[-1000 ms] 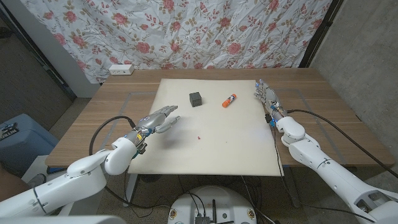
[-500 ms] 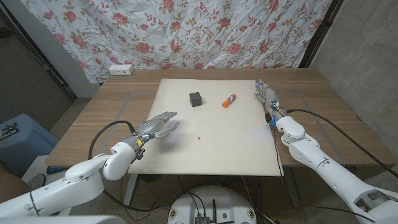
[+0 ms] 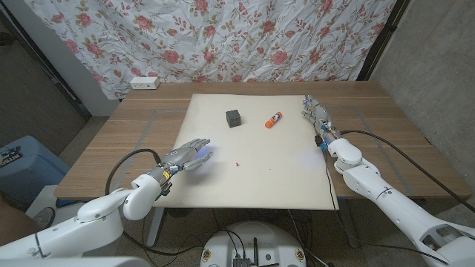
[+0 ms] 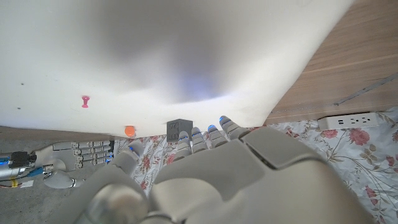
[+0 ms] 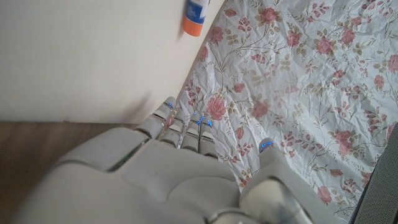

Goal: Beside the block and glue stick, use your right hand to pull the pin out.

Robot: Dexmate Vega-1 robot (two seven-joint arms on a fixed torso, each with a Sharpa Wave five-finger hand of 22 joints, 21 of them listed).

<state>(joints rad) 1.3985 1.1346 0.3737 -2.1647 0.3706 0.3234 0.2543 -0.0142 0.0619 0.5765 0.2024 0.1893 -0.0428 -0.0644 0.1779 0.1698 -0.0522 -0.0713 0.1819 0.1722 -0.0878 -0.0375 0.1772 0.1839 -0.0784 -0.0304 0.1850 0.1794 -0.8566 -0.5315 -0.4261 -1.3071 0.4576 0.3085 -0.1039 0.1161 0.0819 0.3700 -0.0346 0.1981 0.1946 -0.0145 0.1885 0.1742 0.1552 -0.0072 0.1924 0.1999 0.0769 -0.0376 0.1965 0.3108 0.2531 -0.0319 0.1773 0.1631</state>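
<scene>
A tiny red pin [image 3: 237, 161] stands on the cream mat [image 3: 260, 178], in front of the black block [image 3: 234, 118] and the orange-capped glue stick [image 3: 273, 119]. The pin [image 4: 85, 101], the block [image 4: 178, 128] and the stick's orange cap [image 4: 129, 130] also appear in the left wrist view. My right hand [image 3: 317, 115] rests at the mat's right edge, fingers stretched out, holding nothing, well right of the pin. My left hand [image 3: 189, 153] hovers over the mat's left part, fingers apart and empty, left of the pin. The glue stick [image 5: 196, 14] shows ahead of my right hand [image 5: 186, 143].
A white power strip [image 3: 144, 83] lies at the table's far left corner. A floral cloth [image 3: 267, 37] hangs behind the table [image 3: 386, 126]. Black cables run from both forearms. A blue bin [image 3: 22, 167] stands on the floor to the left.
My left hand has drawn back toward the table's near edge and a little lower in the picture. The right hand, pin, block and glue stick have stayed put.
</scene>
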